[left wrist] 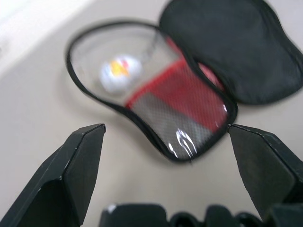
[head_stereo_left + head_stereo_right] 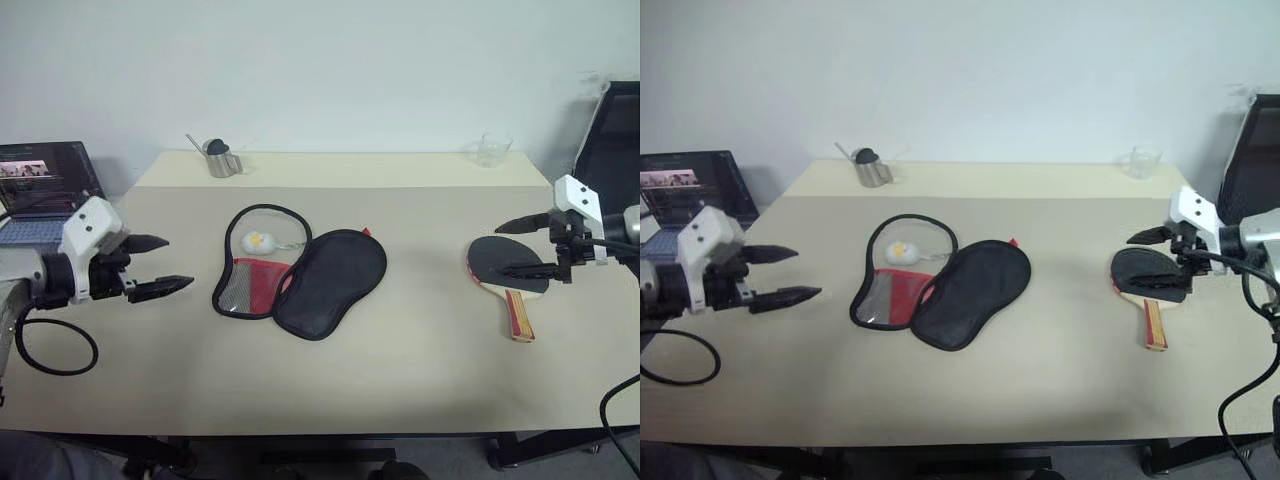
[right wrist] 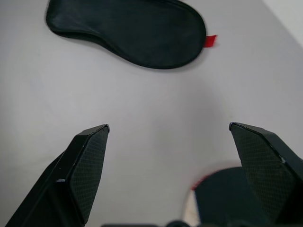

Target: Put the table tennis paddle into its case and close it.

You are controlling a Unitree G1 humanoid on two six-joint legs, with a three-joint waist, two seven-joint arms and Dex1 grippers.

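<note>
The case lies unzipped and spread open in the middle of the table, its black half flopped to the right and its clear, red-mesh half on the left with a white-yellow charm on it. The table tennis paddle lies flat at the right, black face up, its striped handle pointing toward the near edge. My left gripper hovers open left of the case, empty. Well above the table near the paddle my right gripper stands open, holding nothing.
A small metal pitcher and a clear glass cup stand along the table's far edge. A laptop sits off the table's left end and a black chair at the right. Black cables hang beside both arms.
</note>
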